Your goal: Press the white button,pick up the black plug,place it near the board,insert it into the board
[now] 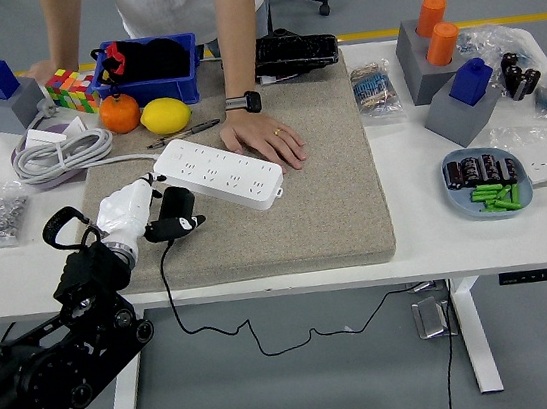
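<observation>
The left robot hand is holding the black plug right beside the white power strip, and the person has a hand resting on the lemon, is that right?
Not quite. The head view shows the person's hand flat on the mat, touching the white power strip's far edge, not on the lemon. The left robot hand does hold the black plug beside the strip.

The mat [285, 213] under everything looks like coarse, matt felt or woven cloth in a sandy grey. On it, the power strip [219, 174] is smooth white plastic with a slight sheen. Just beside the strip, the black plug [176, 213] is dull matt plastic, held in the left hand [133, 211], whose white shell looks glossy and hard. The table [429, 234] around the mat is smooth and white.
</observation>
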Controlling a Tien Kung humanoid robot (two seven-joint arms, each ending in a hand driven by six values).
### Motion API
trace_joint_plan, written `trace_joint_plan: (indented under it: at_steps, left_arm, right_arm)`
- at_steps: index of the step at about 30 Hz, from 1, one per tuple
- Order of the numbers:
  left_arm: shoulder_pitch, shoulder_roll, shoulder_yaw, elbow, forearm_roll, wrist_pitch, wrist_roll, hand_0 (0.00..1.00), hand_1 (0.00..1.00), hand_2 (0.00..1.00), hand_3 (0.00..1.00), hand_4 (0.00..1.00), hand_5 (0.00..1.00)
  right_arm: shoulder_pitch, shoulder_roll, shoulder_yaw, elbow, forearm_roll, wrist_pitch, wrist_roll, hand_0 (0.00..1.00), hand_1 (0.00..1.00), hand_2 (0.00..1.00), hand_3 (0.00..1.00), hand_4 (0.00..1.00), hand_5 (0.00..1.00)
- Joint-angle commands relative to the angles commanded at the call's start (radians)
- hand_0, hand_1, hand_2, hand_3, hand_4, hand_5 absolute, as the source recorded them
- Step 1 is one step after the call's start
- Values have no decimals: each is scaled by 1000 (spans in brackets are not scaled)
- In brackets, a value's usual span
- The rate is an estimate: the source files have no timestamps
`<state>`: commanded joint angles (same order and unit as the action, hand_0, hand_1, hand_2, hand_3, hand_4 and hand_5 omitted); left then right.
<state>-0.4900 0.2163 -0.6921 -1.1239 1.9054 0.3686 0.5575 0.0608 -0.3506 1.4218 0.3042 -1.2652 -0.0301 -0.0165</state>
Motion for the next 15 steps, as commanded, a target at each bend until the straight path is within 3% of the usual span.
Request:
trace_joint_plan:
  at_steps: [15]
  left_arm:
    - [-29,-37,29,63,-3,35,-6,518,627,597,765,996,311]
  right_arm:
    - [-2,3,1,3,2,0,0,702,624,604,597,663,361]
